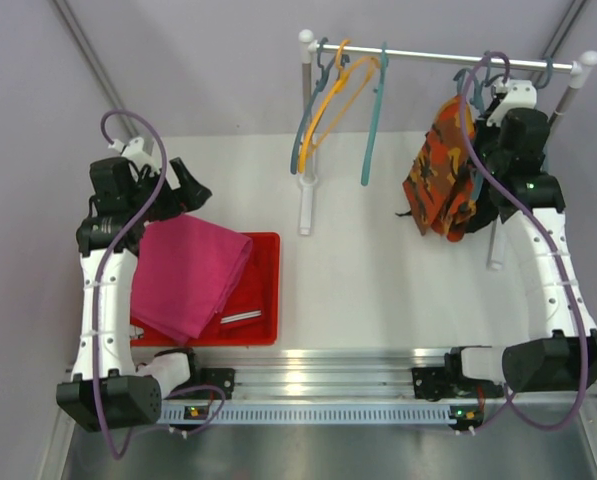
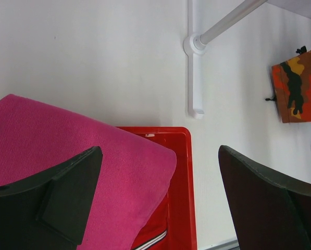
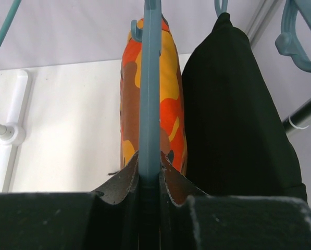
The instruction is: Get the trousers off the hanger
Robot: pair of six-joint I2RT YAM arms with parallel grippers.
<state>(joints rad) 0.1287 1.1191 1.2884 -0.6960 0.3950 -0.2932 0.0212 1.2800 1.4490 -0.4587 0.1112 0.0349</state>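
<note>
On a teal hanger (image 3: 150, 78) at the right end of the rail (image 1: 448, 57) hang the orange camouflage trousers (image 1: 440, 175) (image 3: 171, 94). Plain black trousers (image 3: 233, 114) hang just beside them. My right gripper (image 3: 150, 161) is shut on the teal hanger's sloping front arm, which is pinched between both fingers (image 3: 121, 182). The magenta pink trousers (image 1: 188, 272) (image 2: 129, 166) lie folded over a red bin (image 1: 263, 290), with red trousers (image 2: 155, 229) under them. My left gripper (image 2: 159, 149) hovers open above the bin, holding nothing.
Three bare hangers, one orange (image 1: 333, 100) and two teal (image 1: 373, 120), hang at the left end of the rail. The rack's white post and foot (image 2: 194, 78) stand on the table between the bin and the hanging clothes. The right post (image 1: 568, 100) is close behind my right arm.
</note>
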